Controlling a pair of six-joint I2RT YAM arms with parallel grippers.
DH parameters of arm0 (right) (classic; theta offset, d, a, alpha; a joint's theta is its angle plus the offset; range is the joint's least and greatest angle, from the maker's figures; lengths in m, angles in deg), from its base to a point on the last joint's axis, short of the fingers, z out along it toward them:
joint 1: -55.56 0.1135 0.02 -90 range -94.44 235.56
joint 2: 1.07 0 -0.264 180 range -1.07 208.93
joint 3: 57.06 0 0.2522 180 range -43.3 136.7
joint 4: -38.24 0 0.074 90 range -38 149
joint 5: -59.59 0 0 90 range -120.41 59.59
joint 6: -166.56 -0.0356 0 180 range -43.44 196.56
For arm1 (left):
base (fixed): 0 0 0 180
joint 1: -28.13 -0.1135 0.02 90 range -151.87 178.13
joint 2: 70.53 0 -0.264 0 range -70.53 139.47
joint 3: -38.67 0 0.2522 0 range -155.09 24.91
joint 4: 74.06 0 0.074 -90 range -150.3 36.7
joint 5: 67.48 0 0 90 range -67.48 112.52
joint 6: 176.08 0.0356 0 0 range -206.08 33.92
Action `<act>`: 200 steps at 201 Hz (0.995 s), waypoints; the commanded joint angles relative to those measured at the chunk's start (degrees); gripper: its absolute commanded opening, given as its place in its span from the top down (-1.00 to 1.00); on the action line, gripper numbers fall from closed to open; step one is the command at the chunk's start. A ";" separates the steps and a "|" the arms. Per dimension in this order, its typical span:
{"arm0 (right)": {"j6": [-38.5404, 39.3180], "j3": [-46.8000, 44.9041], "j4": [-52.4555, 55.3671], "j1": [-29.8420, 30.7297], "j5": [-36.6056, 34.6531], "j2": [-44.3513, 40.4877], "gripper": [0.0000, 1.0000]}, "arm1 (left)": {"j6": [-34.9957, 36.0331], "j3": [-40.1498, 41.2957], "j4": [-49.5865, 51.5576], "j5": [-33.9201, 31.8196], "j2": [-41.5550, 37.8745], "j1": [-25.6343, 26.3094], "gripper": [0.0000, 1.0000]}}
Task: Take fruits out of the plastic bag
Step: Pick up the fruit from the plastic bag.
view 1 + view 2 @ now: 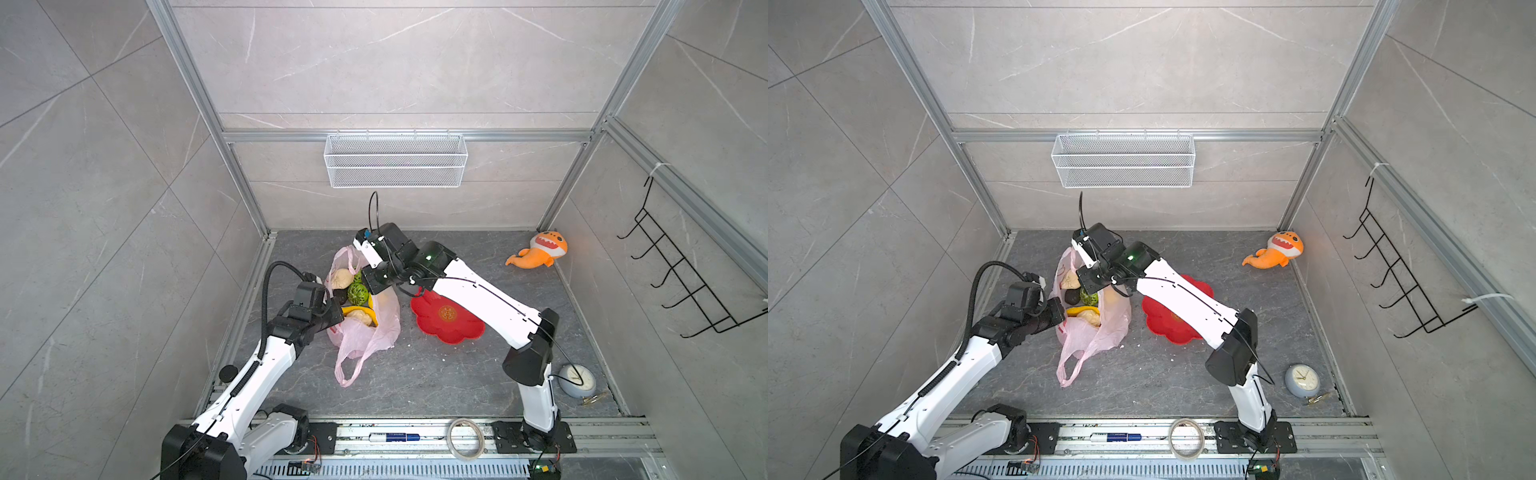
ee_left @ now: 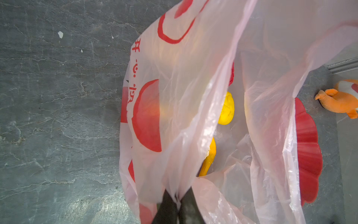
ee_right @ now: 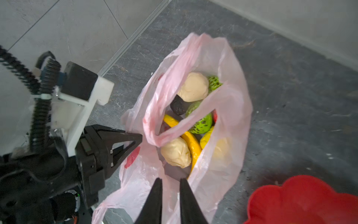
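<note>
The pink plastic bag (image 1: 374, 332) (image 3: 230, 108) lies on the dark floor with its mouth held open. Several fruits show inside: two lumpy beige ones (image 3: 193, 87) (image 3: 175, 153), two bumpy green balls (image 3: 201, 124) (image 3: 214, 82), a dark avocado (image 3: 179, 107), a banana (image 3: 191, 145) and a small yellow one (image 3: 206, 138). My left gripper (image 2: 178, 197) (image 1: 338, 319) is shut on the bag's left rim. My right gripper (image 3: 170, 179) (image 1: 370, 289) hangs over the mouth, its fingers close together with nothing between them.
A red flower-shaped plate (image 1: 449, 328) lies right of the bag, partly under my right arm. An orange plush shark (image 1: 540, 251) sits at the back right, a small clock (image 1: 577, 380) at the front right. A wire basket (image 1: 395, 160) hangs on the back wall.
</note>
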 commanded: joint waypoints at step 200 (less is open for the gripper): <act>0.67 32.32 7.07 -0.70 -11.01 34.71 0.08 | -0.30 3.73 -2.34 -1.14 -3.27 0.16 0.93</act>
